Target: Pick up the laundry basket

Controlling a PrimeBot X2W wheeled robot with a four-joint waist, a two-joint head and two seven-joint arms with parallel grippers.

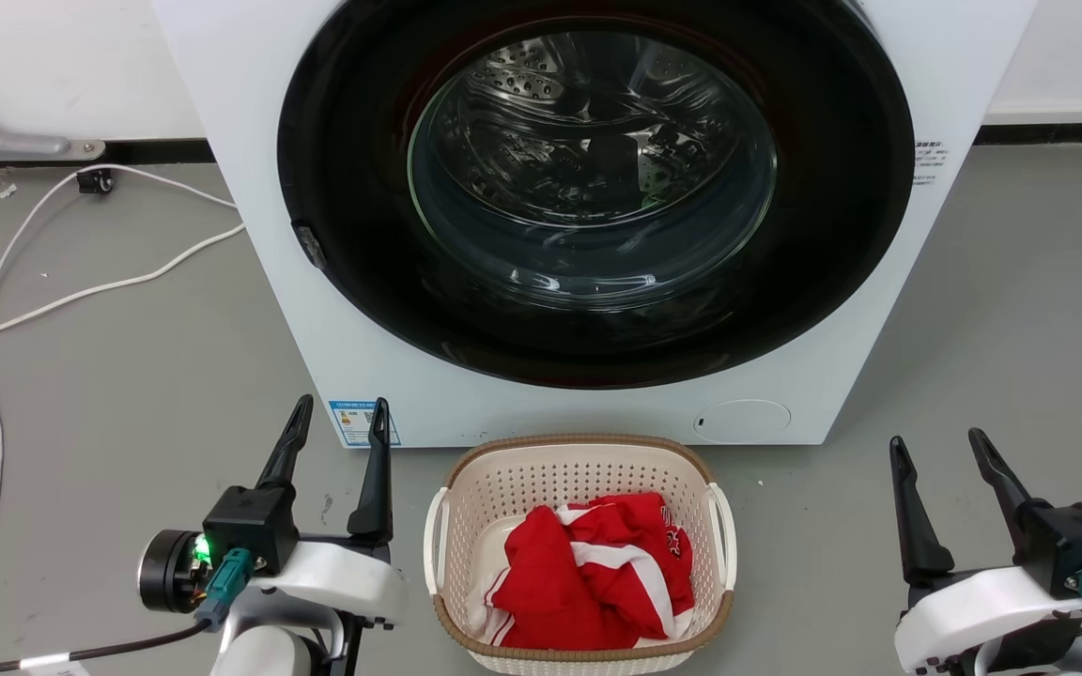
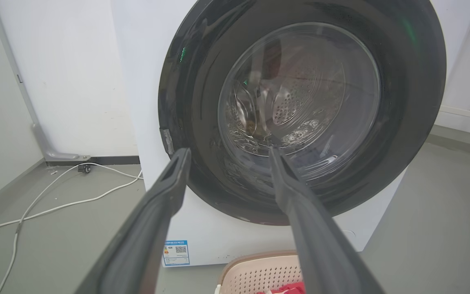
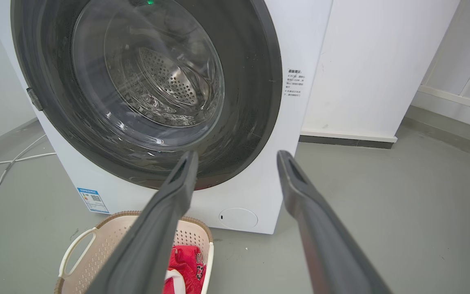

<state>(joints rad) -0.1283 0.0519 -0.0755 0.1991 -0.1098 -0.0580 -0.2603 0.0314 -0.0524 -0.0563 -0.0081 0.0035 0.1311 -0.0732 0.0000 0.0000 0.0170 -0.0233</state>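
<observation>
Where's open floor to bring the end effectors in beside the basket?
Narrow floor strip between laundry basket and left end effector; wider stretch between basket and right end effector. Crowded behind, where the basket sits close to the washing machine; cables far left.

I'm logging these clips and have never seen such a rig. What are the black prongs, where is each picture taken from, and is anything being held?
The black prongs are the fingers of a two-armed robot's grippers. The wide picture comes from a camera on its head. There the left gripper and right gripper hover open, one on each side of the basket. The basket stands on the floor in front of a washer and holds red-and-white clothing. The other two pictures come from a camera on each wrist, looking along that gripper's own fingers toward the washer. Nothing is held.
</observation>
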